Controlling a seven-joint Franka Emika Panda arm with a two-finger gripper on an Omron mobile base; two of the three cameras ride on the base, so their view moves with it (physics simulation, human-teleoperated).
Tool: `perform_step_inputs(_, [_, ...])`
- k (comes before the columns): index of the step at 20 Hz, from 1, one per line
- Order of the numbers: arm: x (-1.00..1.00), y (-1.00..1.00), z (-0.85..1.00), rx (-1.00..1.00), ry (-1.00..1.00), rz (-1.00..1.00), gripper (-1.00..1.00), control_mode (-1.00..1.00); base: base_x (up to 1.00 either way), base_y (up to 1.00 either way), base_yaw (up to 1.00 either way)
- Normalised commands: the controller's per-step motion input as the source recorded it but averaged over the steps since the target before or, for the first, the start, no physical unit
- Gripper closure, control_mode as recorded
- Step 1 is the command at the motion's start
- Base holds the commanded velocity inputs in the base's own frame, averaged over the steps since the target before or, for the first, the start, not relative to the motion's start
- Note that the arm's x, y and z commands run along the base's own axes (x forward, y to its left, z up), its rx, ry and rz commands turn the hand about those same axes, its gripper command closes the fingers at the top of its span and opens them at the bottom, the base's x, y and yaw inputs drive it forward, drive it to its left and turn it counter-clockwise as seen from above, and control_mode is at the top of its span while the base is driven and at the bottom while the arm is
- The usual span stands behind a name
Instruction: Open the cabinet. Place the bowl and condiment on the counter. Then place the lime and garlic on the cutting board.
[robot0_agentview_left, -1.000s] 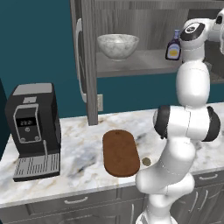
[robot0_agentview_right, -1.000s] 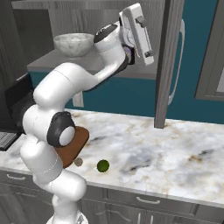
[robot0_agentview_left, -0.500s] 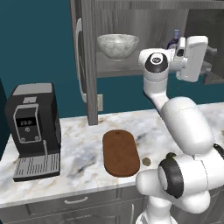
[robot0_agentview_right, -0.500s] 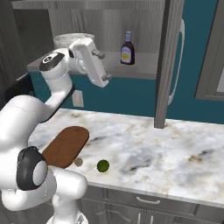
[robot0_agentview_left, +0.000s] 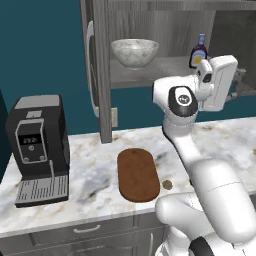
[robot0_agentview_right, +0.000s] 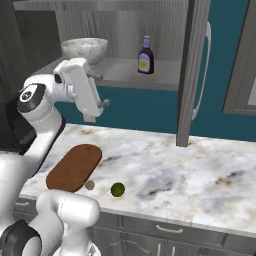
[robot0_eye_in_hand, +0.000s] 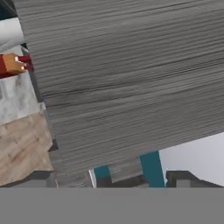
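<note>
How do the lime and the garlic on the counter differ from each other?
The lime is bright green and the larger of the two; the garlic is dull beige-tan and smaller. The garlic lies right beside the cutting board; the lime sits farther from it. Both are small, round and rest on the counter.

Left base view: from behind-left, facing forward and down across the counter (robot0_agentview_left: 90, 170). Right base view: from behind-right; shares the cutting board (robot0_agentview_right: 74, 167), bowl (robot0_agentview_right: 85, 49), condiment (robot0_agentview_right: 145, 56) and open cabinet (robot0_agentview_left: 150, 70) shelf. Hand view: very close against grey wood-grain cabinet panel.
</note>
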Motion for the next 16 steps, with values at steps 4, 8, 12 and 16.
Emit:
perform_step_inputs(4, [-0.05, -0.09, 0.00, 0.57, 0.04, 0.07, -1.00, -1.00, 0.00, 0.00, 0.00])
perform_step_inputs(8, [0.00, -0.02, 0.00, 0.64, -0.04, 0.07, -1.00, -1.00, 0.00, 0.00, 0.00])
perform_step_inputs(12, [0.00, 0.03, 0.00, 0.51, -0.23, 0.00, -1.00, -1.00, 0.00, 0.00, 0.00])
perform_step_inputs(16, [-0.01, 0.14, -0.13, 0.27, -0.46, 0.00, -1.00, -1.00, 0.00, 0.00, 0.00])
